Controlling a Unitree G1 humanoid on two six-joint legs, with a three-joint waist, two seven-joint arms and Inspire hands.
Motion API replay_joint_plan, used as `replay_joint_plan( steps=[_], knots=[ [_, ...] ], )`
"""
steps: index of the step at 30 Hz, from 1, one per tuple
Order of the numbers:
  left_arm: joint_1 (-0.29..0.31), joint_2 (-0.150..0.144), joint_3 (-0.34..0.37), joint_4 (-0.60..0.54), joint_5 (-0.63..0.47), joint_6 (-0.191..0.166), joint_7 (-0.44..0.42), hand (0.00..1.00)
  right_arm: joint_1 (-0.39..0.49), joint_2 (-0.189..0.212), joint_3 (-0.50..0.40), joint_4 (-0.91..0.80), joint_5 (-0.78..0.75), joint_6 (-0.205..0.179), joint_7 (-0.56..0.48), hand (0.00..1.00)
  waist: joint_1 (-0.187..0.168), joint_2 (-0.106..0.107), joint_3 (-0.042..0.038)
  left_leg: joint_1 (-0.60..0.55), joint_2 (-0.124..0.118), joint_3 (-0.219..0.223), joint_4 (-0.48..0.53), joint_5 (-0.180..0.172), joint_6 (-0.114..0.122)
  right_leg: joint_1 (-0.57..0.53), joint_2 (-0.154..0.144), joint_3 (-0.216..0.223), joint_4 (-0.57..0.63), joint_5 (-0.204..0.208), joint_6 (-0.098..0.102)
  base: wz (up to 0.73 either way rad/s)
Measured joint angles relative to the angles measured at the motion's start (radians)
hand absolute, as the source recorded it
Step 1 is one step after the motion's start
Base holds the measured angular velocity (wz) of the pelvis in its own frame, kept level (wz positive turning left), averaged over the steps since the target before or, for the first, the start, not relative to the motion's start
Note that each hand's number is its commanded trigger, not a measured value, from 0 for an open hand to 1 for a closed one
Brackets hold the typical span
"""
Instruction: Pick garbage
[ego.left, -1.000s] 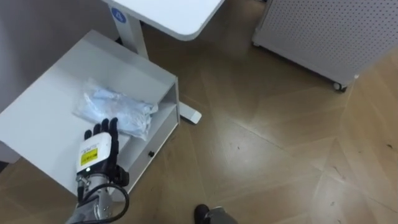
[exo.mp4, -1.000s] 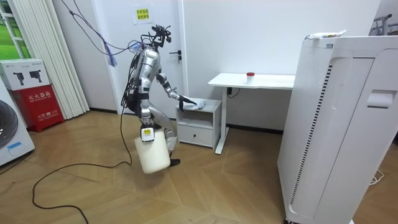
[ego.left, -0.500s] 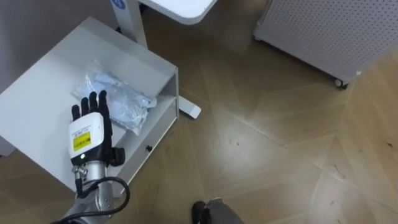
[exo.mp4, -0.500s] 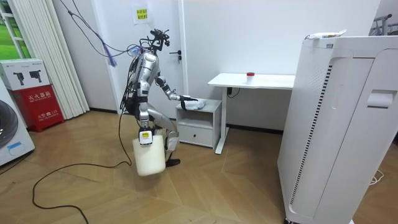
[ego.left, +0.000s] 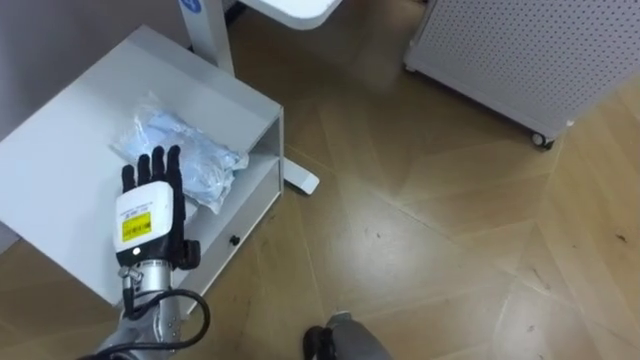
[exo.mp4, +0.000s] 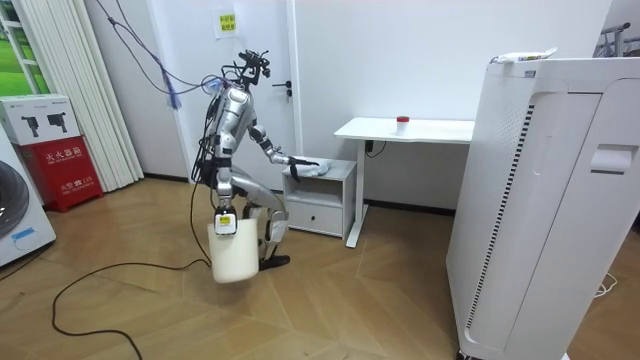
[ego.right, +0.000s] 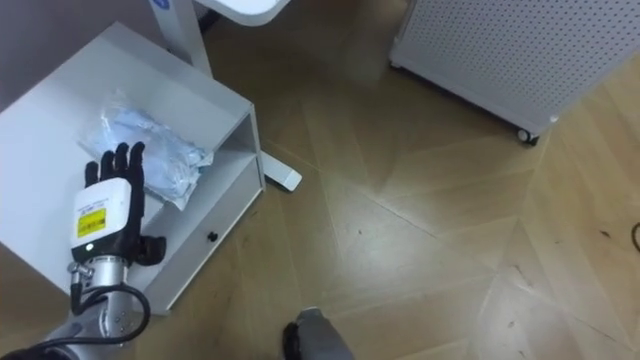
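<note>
— Well, has anything changed since a second ago?

— A little. The left hand (ego.left: 148, 212) has slid further up the bench (ego.left: 70, 120); its fingertips now overlap the near edge of the crumpled plastic bag (ego.left: 200, 158), as they already did before. The fingers are straight and spread, not closed round anything. Whether they press on the bag I can't tell.

— And the bag itself?

— It hasn't moved. It lies on the bench top, in the upper left of the left eye view, close to the edge above the open shelf.

— The other arm?

— It hangs down at the robot's side. In the room view the white bin (exo.mp4: 236, 262) at the right hand (exo.mp4: 224, 222) has swung towards the room view's left. I can't make out that hand's fingers.

— What's around it?

— Wooden floor (ego.left: 430, 230) in a herringbone pattern. A white desk (exo.mp4: 405, 128) with a small red thing (exo.mp4: 402, 120) on it stands right beside the bench. A perforated white panel (ego.left: 520, 50) on castors fills the upper right of the left eye view, and the robot stands at the bench, turned towards it.
</note>
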Motion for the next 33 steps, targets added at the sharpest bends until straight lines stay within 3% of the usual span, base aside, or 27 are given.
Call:
replay_joint_plan(
  steps=[4,5,6,7,12,17,33],
  knots=[
    [-0.001,0.002,-0.015,0.000,0.002,0.009,-0.009,0.00,-0.001,-0.002,0.000,0.001,0.001,0.000,0.008,1.00,-0.005,-0.002,-0.0001,-0.016,0.001,0.001,0.019,-0.011,-0.003,-0.023,0.006,0.009,0.022,-0.001,-0.011,-0.06],
    [-0.002,0.006,-0.017,0.000,0.002,0.013,-0.009,0.51,-0.001,-0.002,0.001,0.001,0.010,0.000,0.012,1.00,-0.008,-0.003,0.0003,-0.025,0.002,0.000,0.029,-0.014,-0.004,-0.035,0.008,0.011,0.032,-0.003,-0.012,-0.04],
    [-0.002,0.008,-0.017,0.000,0.002,0.014,-0.009,0.84,-0.001,-0.003,0.001,0.001,0.014,0.000,0.016,1.00,-0.008,-0.003,0.0004,-0.032,0.004,-0.002,0.035,-0.016,-0.004,-0.041,0.010,0.011,0.036,-0.004,-0.013,-0.11],
    [-0.002,0.012,-0.017,0.000,0.002,0.015,-0.009,1.00,-0.001,-0.003,0.001,0.001,0.019,-0.001,0.021,1.00,-0.008,-0.003,0.0003,-0.045,0.010,-0.004,0.048,-0.021,-0.005,-0.054,0.016,0.012,0.043,-0.004,-0.013,-0.13],
    [-0.022,0.017,-0.018,0.000,0.013,0.019,0.030,1.00,-0.001,-0.003,0.000,0.002,0.022,-0.001,0.033,1.00,-0.019,-0.003,0.0003,-0.090,0.014,-0.036,0.101,-0.037,-0.002,-0.080,0.018,-0.009,0.077,-0.021,-0.022,-0.02],
    [-0.064,0.047,-0.040,-0.006,0.020,0.029,0.047,1.00,-0.002,-0.013,0.000,0.002,0.022,-0.001,0.036,1.00,-0.020,-0.003,0.0002,-0.096,0.016,-0.044,0.120,-0.039,0.000,-0.079,0.019,-0.012,0.089,-0.021,-0.021,-0.01],
    [-0.065,0.051,-0.056,-0.019,0.022,0.050,0.029,1.00,0.004,-0.030,0.000,-0.026,0.020,0.022,0.060,1.00,-0.026,-0.004,-0.0009,-0.067,0.014,-0.044,0.117,-0.040,0.000,-0.052,0.023,-0.010,0.084,-0.020,-0.021,0.00]
  ],
)
